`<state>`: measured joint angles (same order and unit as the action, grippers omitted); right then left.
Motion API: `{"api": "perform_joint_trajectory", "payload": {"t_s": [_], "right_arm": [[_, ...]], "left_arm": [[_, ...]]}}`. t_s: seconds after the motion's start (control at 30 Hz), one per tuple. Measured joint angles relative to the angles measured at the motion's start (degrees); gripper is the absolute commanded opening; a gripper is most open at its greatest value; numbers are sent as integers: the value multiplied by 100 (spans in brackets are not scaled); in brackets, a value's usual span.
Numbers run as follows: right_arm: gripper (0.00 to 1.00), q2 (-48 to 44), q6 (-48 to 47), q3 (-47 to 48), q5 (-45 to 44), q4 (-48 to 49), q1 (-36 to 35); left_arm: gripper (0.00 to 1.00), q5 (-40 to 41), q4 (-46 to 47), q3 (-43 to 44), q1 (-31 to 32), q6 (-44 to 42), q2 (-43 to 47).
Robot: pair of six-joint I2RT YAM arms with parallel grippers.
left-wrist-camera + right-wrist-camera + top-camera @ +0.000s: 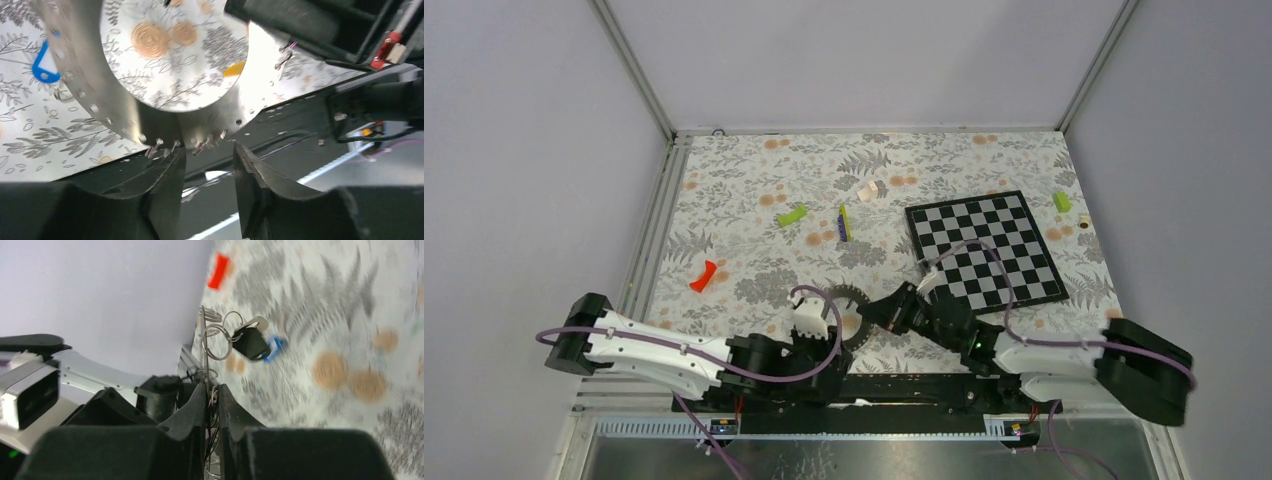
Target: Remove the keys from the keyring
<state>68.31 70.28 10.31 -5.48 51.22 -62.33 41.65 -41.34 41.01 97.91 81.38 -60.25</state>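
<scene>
The keyring (pixel 852 296) is a large silver hoop held upright near the table's front edge, between my two grippers. In the left wrist view the keyring (pixel 120 115) fills the top, with a blue key (pixel 42 65) hanging at its left and a yellow bit (pixel 234 69) at its inner right edge. My left gripper (pixel 209 155) is open and empty just under the hoop's lower rim. My right gripper (pixel 211 392) is shut on the hoop's edge (pixel 205 360). A black key (pixel 250 342) and the blue key (pixel 273 349) hang past it on small rings.
A chessboard (pixel 984 250) lies at the right. Lime-green blocks (pixel 791 215) (pixel 1061 201), a yellow-green stick (pixel 844 222) and a red piece (pixel 703 277) lie further back. The black base rail (pixel 854 385) runs along the near edge under the grippers.
</scene>
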Motion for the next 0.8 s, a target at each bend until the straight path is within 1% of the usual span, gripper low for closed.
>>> {"api": "perform_joint_trajectory", "payload": {"t_s": [0.07, 0.2, 0.3, 0.4, 0.53, 0.73, 0.8], "right_arm": [[0, -822, -612, 131, -297, -501, -2], [0, -2321, -1873, 398, -946, -1202, -11], [0, -2903, -2741, 680, -1318, -1648, -15], [0, -3226, -3488, 1005, -1600, -2090, -17], [0, -3499, -4354, 1499, -1849, -2603, -20], [0, -3707, -5410, 2293, -2011, -3025, -20], [0, -3720, -5661, 2522, -2022, -3086, -20]], "left_arm": [[49, 90, -55, 197, 0, -107, 131], [60, 282, -81, 822, 0, -627, 289], [64, 376, 79, 1204, 0, -1145, 393], [68, 415, 446, 1436, 0, -1805, 546], [72, 494, 1075, 1388, 0, -2649, 852], [73, 538, 2544, 682, 0, -3993, 1495], [75, 529, 2975, 492, 0, -4424, 1569]]}}
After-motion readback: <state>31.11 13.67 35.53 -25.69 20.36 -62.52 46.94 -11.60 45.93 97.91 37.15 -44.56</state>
